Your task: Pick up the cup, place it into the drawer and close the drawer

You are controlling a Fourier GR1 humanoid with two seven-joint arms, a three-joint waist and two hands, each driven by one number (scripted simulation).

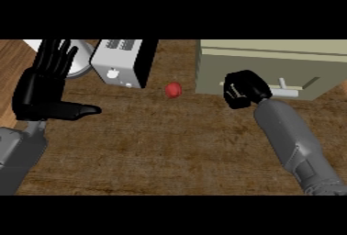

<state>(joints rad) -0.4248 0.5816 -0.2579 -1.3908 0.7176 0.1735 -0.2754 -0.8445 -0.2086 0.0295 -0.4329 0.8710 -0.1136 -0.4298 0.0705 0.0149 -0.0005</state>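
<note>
The beige drawer unit [271,64] stands at the back right, its pale handle [288,90] low on the front face. I see no opening into the drawer. My right hand [243,88] is curled into a fist against the front, over the left part of the handle, with nothing visible in it. A small red rounded object [173,90] lies on the counter left of the unit, apart from both hands. My left hand [42,87] rests open at the left edge, fingers up and thumb pointing right. No other cup-like thing shows.
A white and black toaster [122,62] stands at the back centre-left, with a pale plate [82,62] partly hidden behind my left hand's fingers. The brown wooden counter [163,147] stretches across the middle and front.
</note>
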